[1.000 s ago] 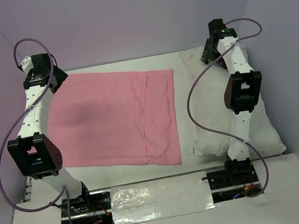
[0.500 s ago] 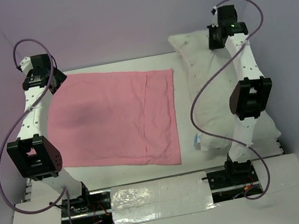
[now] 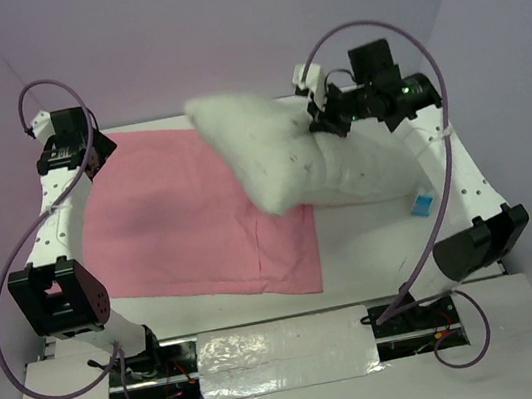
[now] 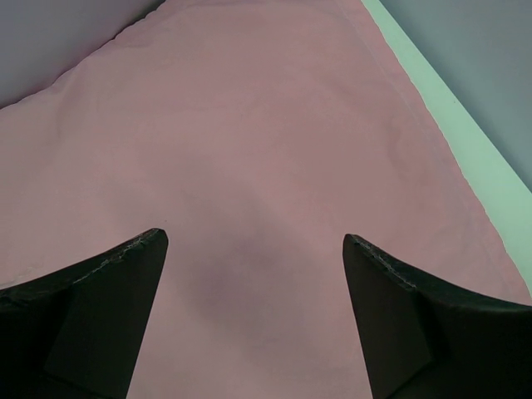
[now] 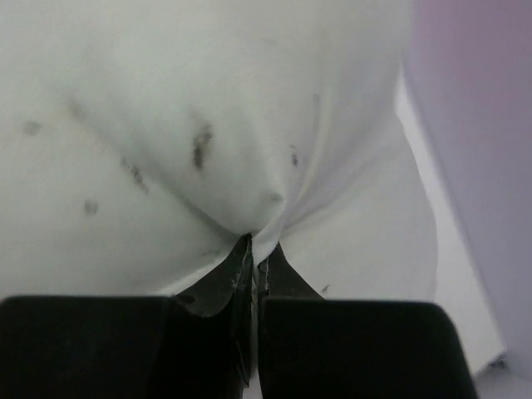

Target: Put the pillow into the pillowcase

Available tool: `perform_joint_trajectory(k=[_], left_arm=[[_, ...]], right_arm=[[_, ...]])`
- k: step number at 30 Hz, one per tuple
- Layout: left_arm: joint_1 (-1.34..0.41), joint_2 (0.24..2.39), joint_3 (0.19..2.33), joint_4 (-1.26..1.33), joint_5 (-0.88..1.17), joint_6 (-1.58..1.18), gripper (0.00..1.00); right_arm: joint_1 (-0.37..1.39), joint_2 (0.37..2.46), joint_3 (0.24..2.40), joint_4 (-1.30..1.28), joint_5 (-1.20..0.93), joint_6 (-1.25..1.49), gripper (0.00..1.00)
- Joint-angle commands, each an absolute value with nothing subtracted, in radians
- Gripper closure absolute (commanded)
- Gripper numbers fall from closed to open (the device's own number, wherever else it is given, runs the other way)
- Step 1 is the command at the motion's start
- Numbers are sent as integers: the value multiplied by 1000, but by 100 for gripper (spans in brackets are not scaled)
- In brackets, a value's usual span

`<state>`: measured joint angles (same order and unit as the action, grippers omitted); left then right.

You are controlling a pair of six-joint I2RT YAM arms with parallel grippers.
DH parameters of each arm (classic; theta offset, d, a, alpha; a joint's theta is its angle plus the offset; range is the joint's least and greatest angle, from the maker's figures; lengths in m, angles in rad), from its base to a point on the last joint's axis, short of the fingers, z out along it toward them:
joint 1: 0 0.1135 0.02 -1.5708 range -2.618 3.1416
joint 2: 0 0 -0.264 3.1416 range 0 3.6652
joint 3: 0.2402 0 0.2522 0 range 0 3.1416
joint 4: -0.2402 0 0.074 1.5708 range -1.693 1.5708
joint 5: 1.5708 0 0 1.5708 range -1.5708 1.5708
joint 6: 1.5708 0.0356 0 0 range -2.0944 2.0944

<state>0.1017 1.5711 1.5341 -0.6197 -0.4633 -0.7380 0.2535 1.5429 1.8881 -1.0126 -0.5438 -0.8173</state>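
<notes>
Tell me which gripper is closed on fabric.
The right gripper: it pinches the white pillow. The left gripper hangs open above the pink pillowcase.

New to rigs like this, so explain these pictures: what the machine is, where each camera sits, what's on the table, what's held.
Two robot arms are bolted at the near edge of a white table. The wide picture looks down from above and behind them; the other two come from a camera on each wrist. A pink pillowcase lies flat on the table. The left gripper hovers open above it, holding nothing. The right gripper is shut on a white pillow, which overlaps the pillowcase's right side.
</notes>
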Motion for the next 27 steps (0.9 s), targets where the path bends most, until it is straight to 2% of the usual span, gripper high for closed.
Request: perform_joint_trajectory(k=[1, 2, 3, 6, 9, 13, 16, 19, 22, 27], left_arm=[[107, 1565, 1543, -598, -456, -747, 1], [107, 1568, 1548, -606, -454, -746, 1], [107, 1571, 1540, -609, -454, -739, 1], [107, 1572, 1536, -606, -451, -735, 1], [106, 1572, 1536, -594, -434, -730, 1], [107, 1574, 1542, -589, -416, -729, 1], [107, 1574, 1543, -584, -397, -727, 1], [107, 1571, 1542, -584, -393, -729, 1], [107, 1559, 1528, -578, -400, -729, 1], [107, 1566, 1531, -561, -367, -735, 1]], right_arm=[[238, 1453, 1639, -976, -490, -826, 100], [229, 1359, 1561, -804, -430, -763, 100], [219, 1314, 1429, -743, -417, -670, 100], [192, 1174, 1291, -600, -384, -494, 100], [186, 1065, 1220, -467, -197, -306, 100], [189, 996, 1247, -462, -10, -166, 100], [190, 970, 1301, -489, 278, -34, 100], [216, 951, 1348, -546, 429, 75, 100], [287, 953, 1338, -543, 433, 19, 100], [298, 995, 1198, -465, 160, -26, 100]])
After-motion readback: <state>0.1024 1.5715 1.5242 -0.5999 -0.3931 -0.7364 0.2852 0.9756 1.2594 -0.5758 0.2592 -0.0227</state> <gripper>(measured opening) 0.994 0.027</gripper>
